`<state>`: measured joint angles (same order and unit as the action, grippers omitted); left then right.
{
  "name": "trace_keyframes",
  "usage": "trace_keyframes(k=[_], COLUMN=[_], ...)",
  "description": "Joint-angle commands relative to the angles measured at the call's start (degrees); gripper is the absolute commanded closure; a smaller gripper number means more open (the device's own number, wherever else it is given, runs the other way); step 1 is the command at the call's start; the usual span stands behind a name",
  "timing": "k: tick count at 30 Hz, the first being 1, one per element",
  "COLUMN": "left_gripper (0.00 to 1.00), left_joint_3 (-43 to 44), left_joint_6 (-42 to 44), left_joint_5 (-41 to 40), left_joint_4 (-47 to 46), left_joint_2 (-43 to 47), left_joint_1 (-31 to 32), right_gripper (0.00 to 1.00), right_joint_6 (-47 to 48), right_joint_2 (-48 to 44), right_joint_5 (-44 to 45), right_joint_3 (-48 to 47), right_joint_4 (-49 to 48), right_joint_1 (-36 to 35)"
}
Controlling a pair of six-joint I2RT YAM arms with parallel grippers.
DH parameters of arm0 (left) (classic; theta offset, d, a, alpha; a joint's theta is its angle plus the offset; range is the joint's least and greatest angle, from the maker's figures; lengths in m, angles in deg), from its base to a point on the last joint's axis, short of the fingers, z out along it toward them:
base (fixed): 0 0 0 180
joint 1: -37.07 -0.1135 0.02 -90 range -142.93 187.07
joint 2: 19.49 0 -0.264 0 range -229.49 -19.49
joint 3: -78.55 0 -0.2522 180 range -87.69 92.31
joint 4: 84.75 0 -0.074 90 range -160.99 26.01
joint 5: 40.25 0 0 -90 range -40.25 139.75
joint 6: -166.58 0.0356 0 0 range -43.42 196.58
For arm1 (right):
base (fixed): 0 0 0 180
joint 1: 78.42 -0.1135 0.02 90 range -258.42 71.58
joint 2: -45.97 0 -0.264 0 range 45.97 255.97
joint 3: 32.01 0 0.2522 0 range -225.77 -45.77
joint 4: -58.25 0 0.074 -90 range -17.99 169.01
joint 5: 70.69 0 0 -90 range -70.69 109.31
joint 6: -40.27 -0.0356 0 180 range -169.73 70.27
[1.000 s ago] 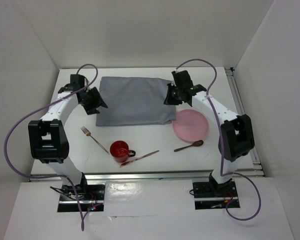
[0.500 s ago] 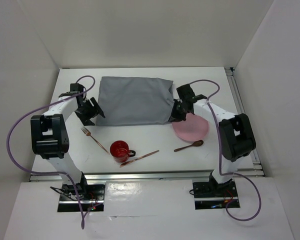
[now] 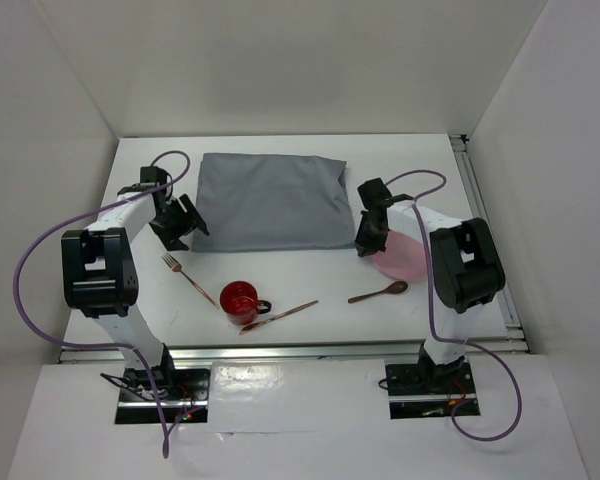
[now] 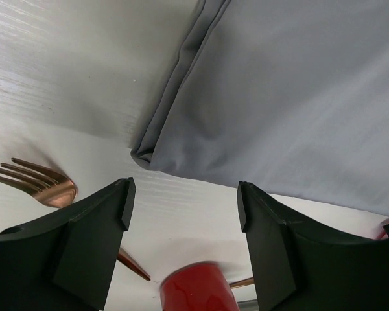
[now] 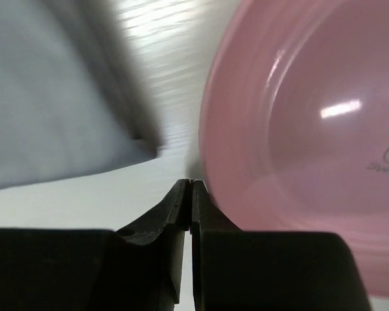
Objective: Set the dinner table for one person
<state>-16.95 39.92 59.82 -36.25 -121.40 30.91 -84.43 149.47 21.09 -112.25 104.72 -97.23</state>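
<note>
Top external: white counter (image 3: 430,170) fills the middle of the view, white walls on three sides, arm bases along its near edge.

- Grey placemat (image 3: 270,202) lies flat toward the far edge, roughly centred.
- Pink plate (image 3: 408,255) is on the right side, just off the placemat's near-right corner and partly hidden by the right arm.
- Brown spoon (image 3: 378,292) is just near-side of the plate, apart from it.
- Red mug (image 3: 240,300) is upright, toward the near edge and left of centre.
- Slim copper utensil (image 3: 280,316) lies just right of the mug, one end past the handle, on the mug's near side. Can't tell whether they touch.
- Copper fork (image 3: 188,277) is left of the mug, angled, tines toward the left edge.

Left fingers (image 3: 185,225): spread wide, nothing between them, over bare counter at the placemat's near-left corner. Left wrist shows that corner just ahead of the tips, fork tines at left, mug rim at the bottom.

Right fingers (image 5: 189,194): pressed together, nothing clamped. They sit low in the gap between the placemat's near-right corner and the plate's left rim. Right wrist shows the tips right beside the rim. Contact: can't tell.
</note>
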Motion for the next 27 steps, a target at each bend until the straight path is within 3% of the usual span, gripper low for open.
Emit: trace_keyframes(k=[1,5,7,8,12,20,24,25,27], left_gripper=[0.19,0.14,0.06,0.05,0.05,0.15,0.40,0.58,0.77], left_joint_3=[-0.1,-0.6,-1.1,-1.1,-0.6,2.9,3.7,4.2,4.2], left_joint_6=[-0.5,-0.5,-1.1,-1.1,-1.1,-1.0,-1.6,-1.6,-1.6], left_joint_5=[-0.7,-1.3,-2.1,-2.8,-4.6,-2.3,-1.8,-1.8,-1.8], left_joint_4=[-0.3,-0.9,-0.9,-0.9,-0.9,-2.0,-1.4,-1.4,-1.4], left_joint_2=[-0.3,-1.4,-1.4,-2.0,-3.3,-8.5,-10.2,-10.2,-9.7], left_joint_1=[0.1,0.1,0.1,0.1,-1.1,-0.4,0.1,0.1,0.1], right_gripper=[0.92,0.93,0.86,0.67,0.19,0.22,0.26,0.28,0.34], right_joint_6=[-1.0,-0.1,-0.1,-0.7,-3.5,-9.1,-11.2,-11.2,-12.0], right_joint_2=[-2.5,-5.0,-5.8,-6.4,-7.0,-0.4,2.0,2.8,4.5], right_joint_5=[6.4,0.6,-3.3,-7.1,-13.5,-16.9,-14.8,-14.3,-13.2], right_joint_3=[2.1,2.1,1.5,1.5,1.5,0.3,-1.5,-2.2,-3.1], right_joint_4=[3.0,1.0,-1.0,-1.9,-6.2,-8.8,-8.8,-9.3,-9.3], right_joint_1=[3.1,3.9,3.9,3.9,3.9,3.9,3.9,3.3,3.3])
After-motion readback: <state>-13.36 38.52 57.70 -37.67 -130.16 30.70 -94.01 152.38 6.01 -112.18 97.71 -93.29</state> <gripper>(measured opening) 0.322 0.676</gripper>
